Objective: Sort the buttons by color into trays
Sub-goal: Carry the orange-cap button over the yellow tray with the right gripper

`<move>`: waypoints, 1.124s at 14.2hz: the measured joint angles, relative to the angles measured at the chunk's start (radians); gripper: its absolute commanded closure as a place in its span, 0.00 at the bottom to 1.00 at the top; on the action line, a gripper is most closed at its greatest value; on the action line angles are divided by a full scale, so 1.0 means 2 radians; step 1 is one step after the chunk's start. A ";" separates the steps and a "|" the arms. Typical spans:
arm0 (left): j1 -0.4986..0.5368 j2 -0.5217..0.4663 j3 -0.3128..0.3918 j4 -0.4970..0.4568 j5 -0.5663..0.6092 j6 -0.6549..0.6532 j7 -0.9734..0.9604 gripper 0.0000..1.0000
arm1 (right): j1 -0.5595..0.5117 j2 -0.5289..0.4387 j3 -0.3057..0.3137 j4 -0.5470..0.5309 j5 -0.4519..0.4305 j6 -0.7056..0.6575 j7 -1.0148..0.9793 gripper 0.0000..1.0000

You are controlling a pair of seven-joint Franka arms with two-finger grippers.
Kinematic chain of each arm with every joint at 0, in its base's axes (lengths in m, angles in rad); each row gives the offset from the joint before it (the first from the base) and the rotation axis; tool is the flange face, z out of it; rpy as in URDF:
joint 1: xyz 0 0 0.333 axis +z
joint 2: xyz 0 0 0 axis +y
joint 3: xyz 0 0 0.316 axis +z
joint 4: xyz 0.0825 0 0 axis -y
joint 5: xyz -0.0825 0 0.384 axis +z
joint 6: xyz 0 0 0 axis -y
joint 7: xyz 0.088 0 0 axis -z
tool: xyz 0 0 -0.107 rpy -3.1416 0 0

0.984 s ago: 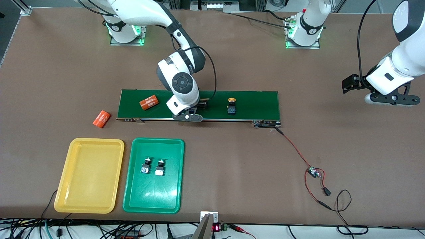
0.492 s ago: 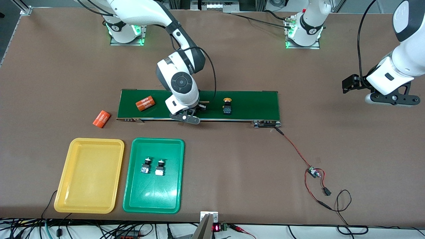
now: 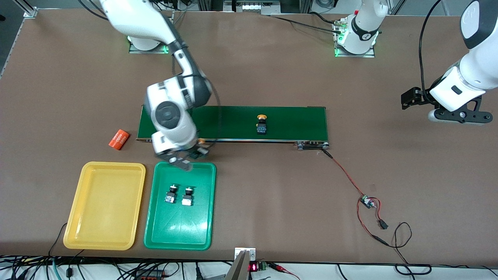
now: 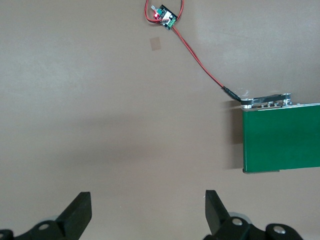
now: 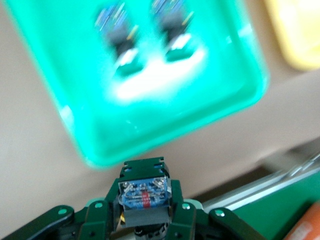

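My right gripper (image 3: 190, 157) is shut on a button (image 5: 144, 194) and hangs over the green tray's (image 3: 202, 217) edge nearest the belt. The held button shows its black body and blue terminal end; its yellow cap shows. Two buttons (image 3: 170, 193) (image 3: 187, 195) lie in the green tray. The yellow tray (image 3: 105, 206) beside it holds nothing. A yellow-capped button (image 3: 262, 124) sits on the conveyor belt (image 3: 295, 124). My left gripper (image 3: 459, 115) waits open over bare table at the left arm's end, its fingers (image 4: 80, 212) wide apart.
An orange cylinder (image 3: 119, 139) lies on the table off the belt's end, toward the right arm's end. A small controller board (image 3: 365, 202) with red wire runs from the belt's other end. Cables line the table's front edge.
The right gripper closed on a button on the belt, then carried it off the belt to above the green tray's edge. The yellow-capped button rode along the belt. The left arm stayed still.
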 measured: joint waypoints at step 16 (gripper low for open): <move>0.000 0.000 0.000 0.000 0.000 0.000 0.000 0.00 | -0.195 0.113 -0.014 0.066 -0.079 0.065 -0.326 1.00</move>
